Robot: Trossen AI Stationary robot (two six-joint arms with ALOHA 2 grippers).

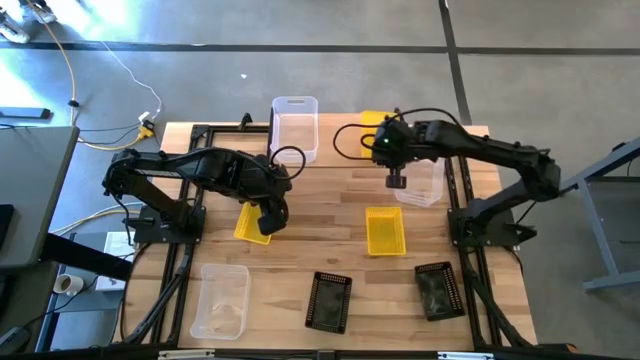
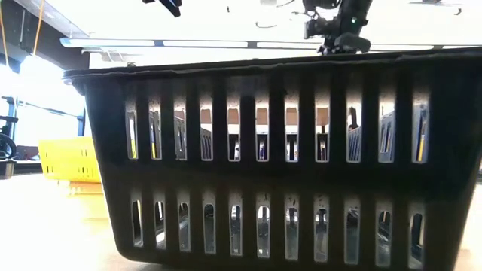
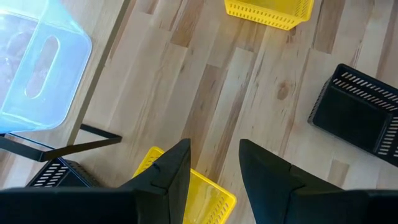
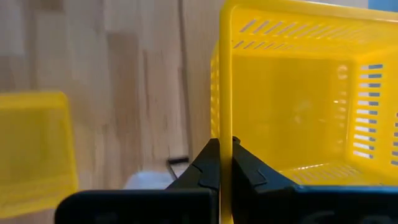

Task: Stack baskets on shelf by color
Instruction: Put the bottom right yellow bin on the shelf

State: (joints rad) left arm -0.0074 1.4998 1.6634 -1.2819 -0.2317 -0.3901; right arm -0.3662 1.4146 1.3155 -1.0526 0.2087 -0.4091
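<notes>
black basket (image 2: pixel 271 158), right jaws pinching yellow basket (image 4: pixel 298 112)

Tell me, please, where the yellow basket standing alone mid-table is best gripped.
Probably the rim of a long side wall of the yellow basket, coming straight down from above. It sits upright with its mouth open, so one finger can go inside and one outside the thin wall.

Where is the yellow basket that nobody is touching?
High view: the free yellow basket lies mid-table, right of centre, just ahead of the clear basket.
</notes>
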